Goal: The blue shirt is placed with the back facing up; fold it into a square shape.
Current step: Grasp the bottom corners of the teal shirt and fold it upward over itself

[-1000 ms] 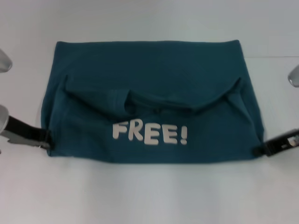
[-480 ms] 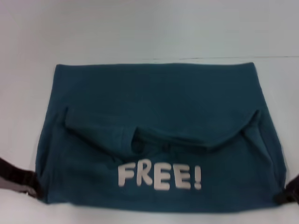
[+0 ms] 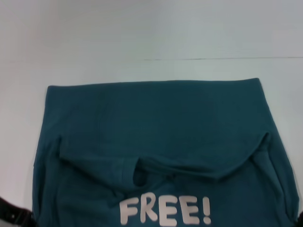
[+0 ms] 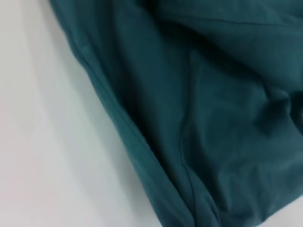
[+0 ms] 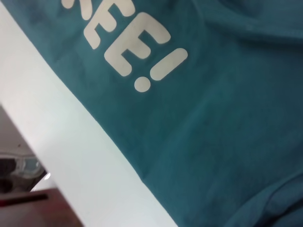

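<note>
On the white worktop (image 3: 142, 33) the blue shirt (image 3: 156, 123) is lying partly folded, its long axis running side to side between my two grippers, lettering showing on the near flap. My left gripper (image 3: 12, 216) is sitting at the near left corner, my right gripper (image 3: 300, 218) barely showing at the near right corner; the left one is almost closed, and I cannot tell how the right one's fingers are standing. Both seem equally near.

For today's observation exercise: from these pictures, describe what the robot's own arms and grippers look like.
Very little shows. In the head view, the left gripper appears as a black, strap-like piece with a pale grey part at the near left corner of the blue shirt. The right gripper is only a dark sliver at the frame edge. Neither wrist view shows fingers.
</note>
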Controlling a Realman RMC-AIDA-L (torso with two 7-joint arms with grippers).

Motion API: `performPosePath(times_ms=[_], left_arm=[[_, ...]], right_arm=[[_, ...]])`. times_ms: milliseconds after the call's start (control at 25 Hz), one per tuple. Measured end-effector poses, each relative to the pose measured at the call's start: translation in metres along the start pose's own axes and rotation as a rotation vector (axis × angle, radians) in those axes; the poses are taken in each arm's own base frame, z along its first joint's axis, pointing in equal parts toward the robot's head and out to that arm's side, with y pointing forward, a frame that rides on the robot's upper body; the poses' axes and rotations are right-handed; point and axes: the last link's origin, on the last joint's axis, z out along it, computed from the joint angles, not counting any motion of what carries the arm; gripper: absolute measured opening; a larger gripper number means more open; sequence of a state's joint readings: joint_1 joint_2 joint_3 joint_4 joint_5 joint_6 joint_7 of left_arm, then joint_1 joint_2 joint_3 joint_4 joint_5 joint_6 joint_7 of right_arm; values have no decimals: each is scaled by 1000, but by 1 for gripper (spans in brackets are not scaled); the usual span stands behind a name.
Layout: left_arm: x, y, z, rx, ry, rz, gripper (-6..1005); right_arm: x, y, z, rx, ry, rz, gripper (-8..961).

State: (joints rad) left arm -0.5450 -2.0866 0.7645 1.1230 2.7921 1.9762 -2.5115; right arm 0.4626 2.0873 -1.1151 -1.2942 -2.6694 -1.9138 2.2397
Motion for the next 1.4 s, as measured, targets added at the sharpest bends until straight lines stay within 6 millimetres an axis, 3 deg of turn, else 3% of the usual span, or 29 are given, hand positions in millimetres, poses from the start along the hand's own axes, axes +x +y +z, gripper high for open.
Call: performPosePath(times_ms=[480,600,1080,1400], left_arm=[[-23,3,9,-91,-26,73,52],[-25,-4,0,-121,45,82,52],[-2,-14,-60,-233,416,146,53],[36,-18,-91,-145,672,188,51]], right_arm=[[7,6,12,-58,53,-26,132],[8,5,9,-68,34,-31,135],[-3,-17,-49,-39,-251,-53,146],[-17,-39,-92,41,-494,44,153]])
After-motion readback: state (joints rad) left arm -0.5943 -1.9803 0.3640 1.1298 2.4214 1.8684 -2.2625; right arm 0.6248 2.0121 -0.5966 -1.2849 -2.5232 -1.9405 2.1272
